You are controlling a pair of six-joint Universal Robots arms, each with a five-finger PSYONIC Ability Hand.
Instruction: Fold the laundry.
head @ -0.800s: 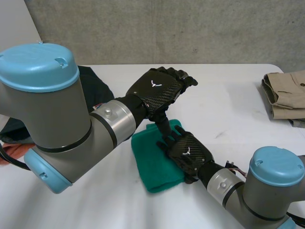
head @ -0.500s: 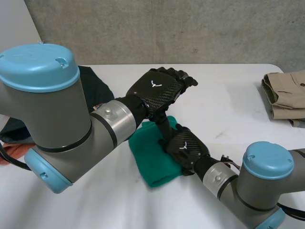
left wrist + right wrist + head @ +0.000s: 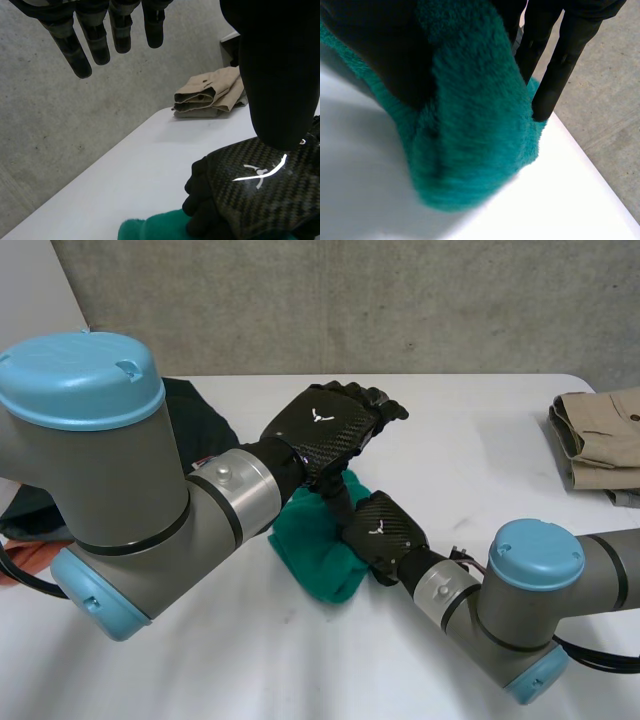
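A fuzzy green cloth [image 3: 312,542] lies bunched in the middle of the white table [image 3: 480,450]. My right hand [image 3: 384,533] sits on its right edge. In the right wrist view a fold of the cloth [image 3: 470,130] is pinched between the thumb and the fingers [image 3: 559,60] and is raised off the table. My left hand [image 3: 325,425] hovers just above the cloth and the right hand. Its fingers [image 3: 95,42] are straight and hold nothing, and its thumb points down toward the right hand [image 3: 252,187]. A bit of the cloth [image 3: 150,227] shows beside that hand.
A stack of folded beige clothes [image 3: 602,440] lies at the table's far right edge and also shows as the beige stack [image 3: 212,92] in the left wrist view. A dark garment [image 3: 198,412] and an orange cloth [image 3: 20,562] lie behind my left arm.
My right hand has moved left and away from me, dragging the cloth's right side with it. The flat cloth is now bunched and narrower. The left hand has hardly moved.
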